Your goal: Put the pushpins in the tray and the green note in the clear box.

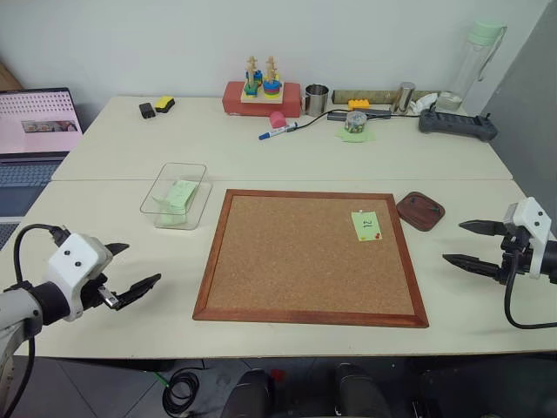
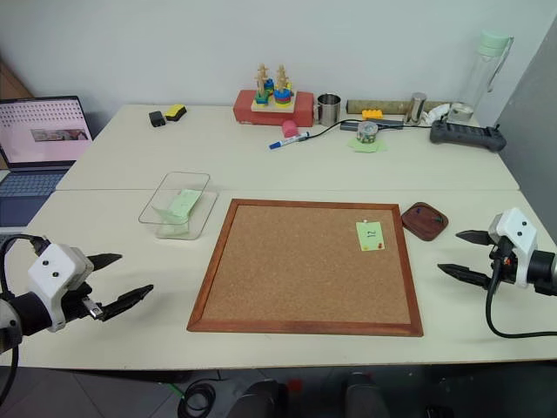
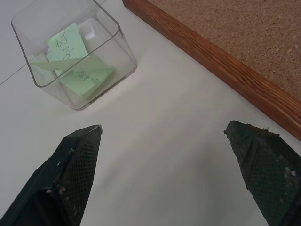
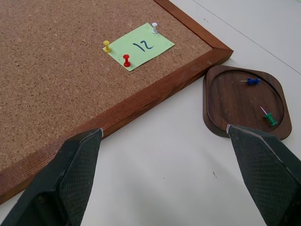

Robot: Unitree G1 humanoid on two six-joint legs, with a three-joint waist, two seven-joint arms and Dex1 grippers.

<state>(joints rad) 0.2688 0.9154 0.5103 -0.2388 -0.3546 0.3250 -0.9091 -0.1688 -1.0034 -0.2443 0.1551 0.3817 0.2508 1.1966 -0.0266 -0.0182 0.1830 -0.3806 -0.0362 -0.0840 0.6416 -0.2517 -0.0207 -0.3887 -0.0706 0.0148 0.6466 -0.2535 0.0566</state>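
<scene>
The green note (image 4: 139, 46), marked "12", is pinned to the cork board (image 1: 313, 257) near its right edge by three pushpins: yellow (image 4: 107, 45), red (image 4: 126, 60) and white (image 4: 154, 27). Just right of the board lies the dark wooden tray (image 4: 230, 99), holding a blue pushpin (image 4: 253, 81) and a green one (image 4: 270, 118). Left of the board's far corner stands the clear box (image 1: 176, 195) with written green slips inside. My right gripper (image 1: 452, 241) hovers open, right of the board and nearer me than the tray. On the left side, my left gripper (image 1: 139, 266) is open and empty over bare table.
A laptop (image 1: 35, 131) sits at the far left. Along the back of the table stand a stacking toy on a red box (image 1: 261, 91), a metal cup (image 1: 316, 98), a marker (image 1: 278, 132), a tin on crumpled green paper (image 1: 355, 126), a black controller (image 1: 457, 124) and a tall bottle (image 1: 474, 65).
</scene>
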